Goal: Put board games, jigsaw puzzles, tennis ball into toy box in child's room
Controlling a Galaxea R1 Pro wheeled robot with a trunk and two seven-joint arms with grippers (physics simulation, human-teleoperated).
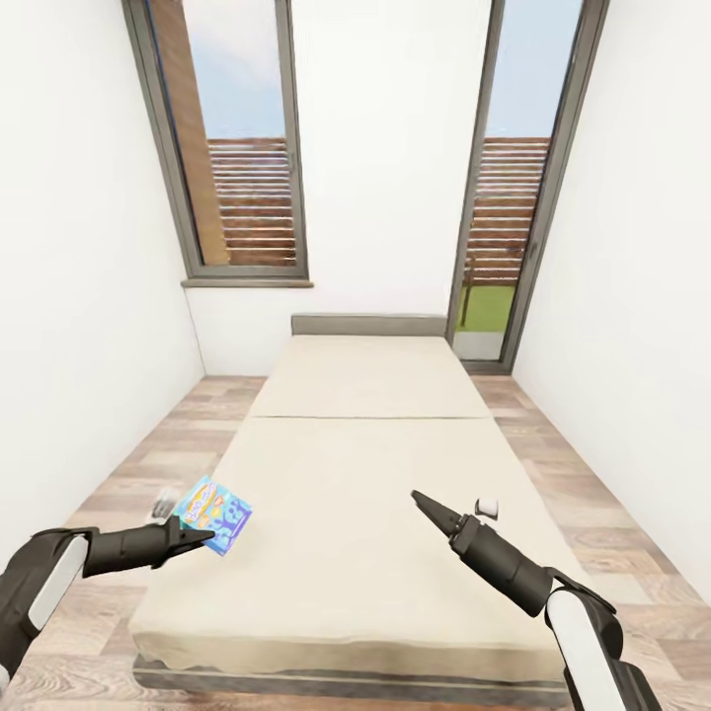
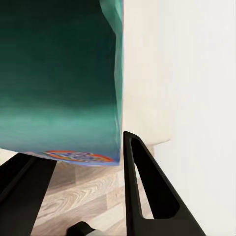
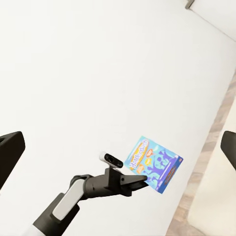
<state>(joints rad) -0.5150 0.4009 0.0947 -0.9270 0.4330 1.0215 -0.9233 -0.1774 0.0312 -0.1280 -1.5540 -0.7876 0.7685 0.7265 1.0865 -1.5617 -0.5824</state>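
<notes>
A small blue board game [image 1: 215,513] hangs tilted in the air over the left edge of the bed [image 1: 365,464], with my left gripper [image 1: 202,536] shut on its lower edge. The left wrist view has the box's teal side [image 2: 64,73] between the two black fingers [image 2: 147,191]. From the right wrist view, the same box [image 3: 155,162] and left gripper [image 3: 140,181] stand out against the white wall. My right gripper [image 1: 423,502] hovers over the bed's right half, open and holding nothing, its fingers [image 3: 10,152] set wide apart.
The beige mattress is bare, with a grey headboard [image 1: 367,324] at its far end. Two tall dark-framed windows [image 1: 232,148] sit in the far wall. Wood-plank floor [image 1: 128,474] runs along both sides of the bed, between white walls.
</notes>
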